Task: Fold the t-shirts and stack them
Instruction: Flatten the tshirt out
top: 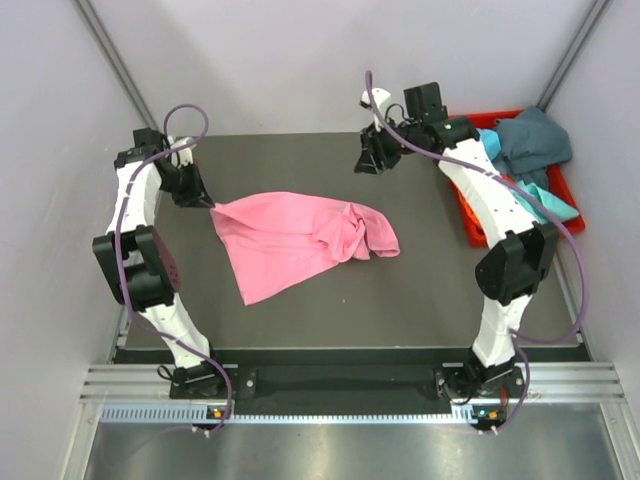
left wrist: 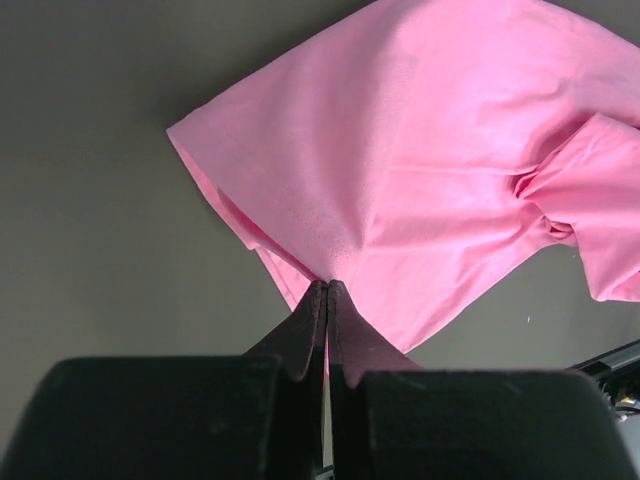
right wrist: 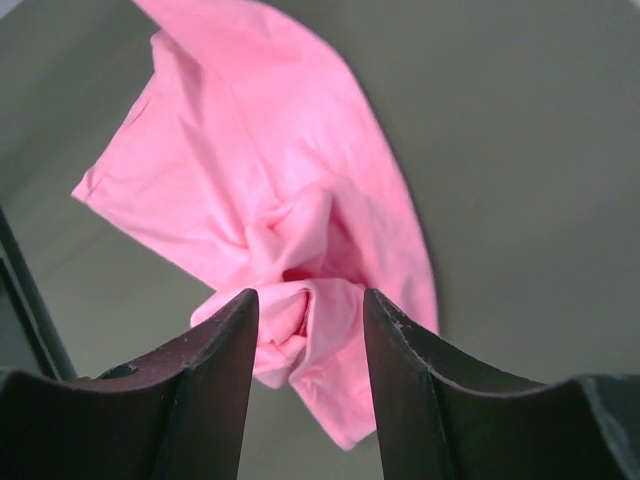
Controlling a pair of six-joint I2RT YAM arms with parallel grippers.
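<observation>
T-shirt [left wrist: 420, 150] corner in tight-closed left gripper [left wrist: 328, 288]

One t-shirt [top: 290, 240] is laid out across the middle of the tabletop [top: 400, 300], and it is bunched up at its right end. Its far left corner is pinched in the left tool [top: 207, 204], over at the tabletop's left side. The right tool [top: 368, 166] is held behind the bunched end, clear of the cloth, jaws apart. At the far right a bin [top: 466, 222] is set, and the other t-shirts [top: 530, 140] are heaped in it.
</observation>
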